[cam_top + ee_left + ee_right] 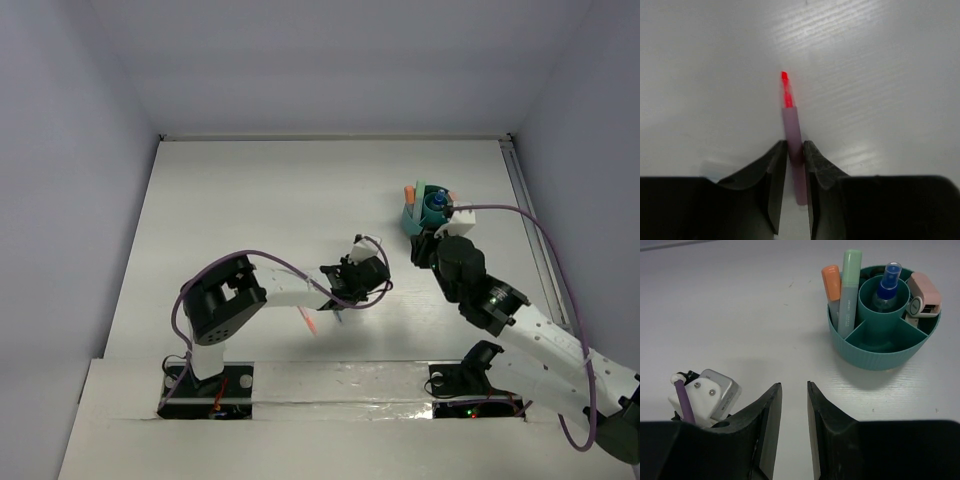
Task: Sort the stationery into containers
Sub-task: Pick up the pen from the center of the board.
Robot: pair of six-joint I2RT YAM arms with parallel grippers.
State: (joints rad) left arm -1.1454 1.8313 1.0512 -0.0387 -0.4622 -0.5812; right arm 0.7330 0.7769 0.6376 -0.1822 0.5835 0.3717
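Observation:
My left gripper (795, 146) is part open around a pen (791, 125) with a pale pinkish barrel and a red-orange tip that points away from the fingers. In the top view this gripper (330, 300) sits at mid-table with a separate orange pen lying by the forearm. The teal organiser cup (880, 357) holds an orange marker (831, 282), a green marker (850, 285), a blue-capped bottle (887, 290) and a pink eraser (925, 292). My right gripper (794, 385) is open and empty, just short of the cup (412, 222), which is at the right in the top view.
The left arm's white wrist housing (707, 397) with a purple cable shows at the left of the right wrist view. A raised rail (530, 220) runs along the table's right edge. White walls stand on three sides.

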